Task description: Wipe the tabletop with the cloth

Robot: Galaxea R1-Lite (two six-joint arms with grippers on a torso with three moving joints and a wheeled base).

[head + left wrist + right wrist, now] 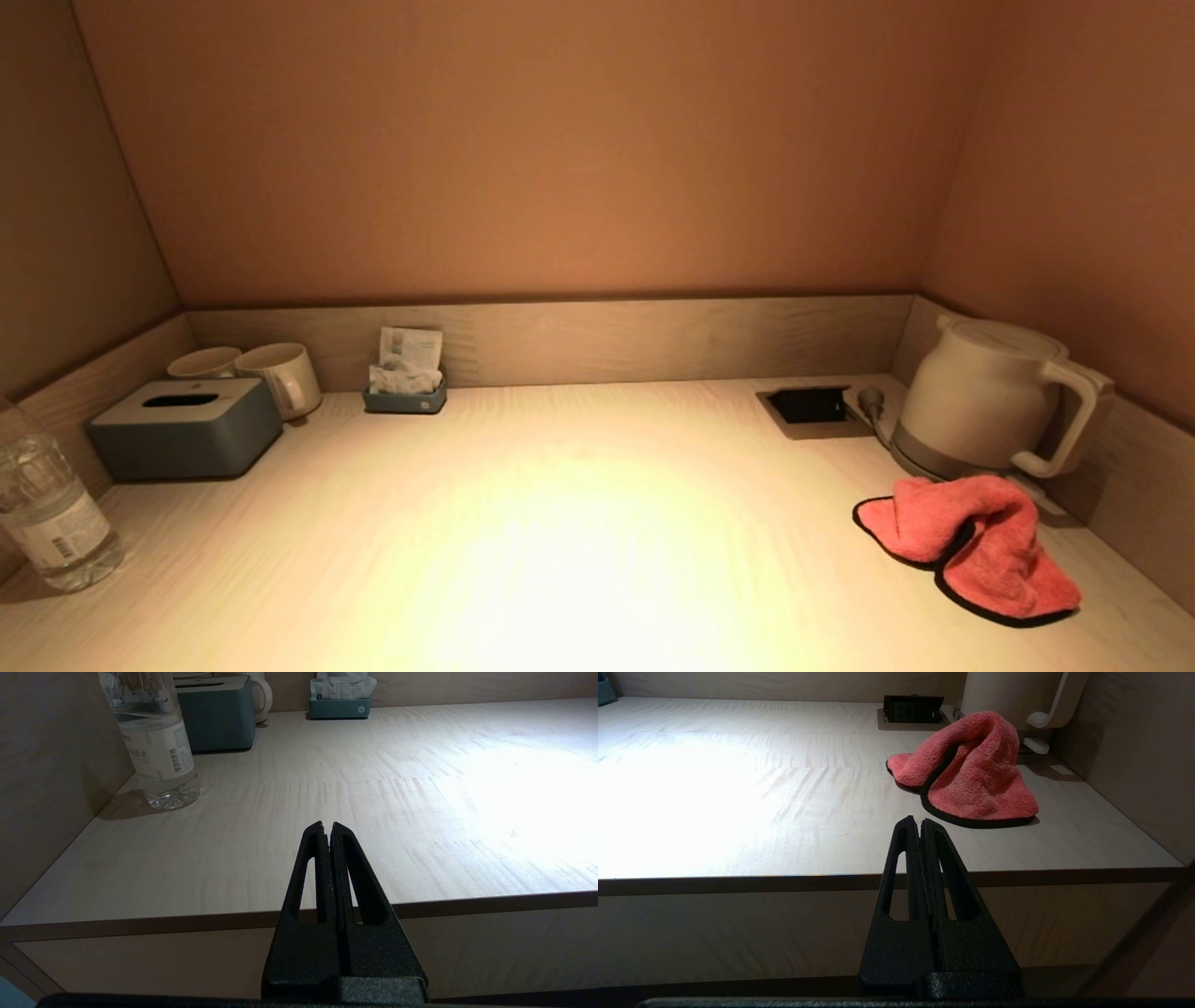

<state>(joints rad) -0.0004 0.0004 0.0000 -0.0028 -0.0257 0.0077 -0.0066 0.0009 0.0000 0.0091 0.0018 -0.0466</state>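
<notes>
A pink cloth [976, 551] with a dark edge lies crumpled on the pale wooden tabletop [560, 523] at the right, just in front of the kettle. It also shows in the right wrist view [971, 772]. My right gripper [920, 822] is shut and empty, held off the table's front edge, short of the cloth. My left gripper [327, 826] is shut and empty, held off the front edge on the left side. Neither gripper shows in the head view.
A white kettle [990, 401] stands at the back right beside a recessed socket [810, 407]. At the left are a water bottle [47, 513], a grey tissue box [187, 429], two mugs [280, 373] and a sachet holder [405, 387]. Walls close three sides.
</notes>
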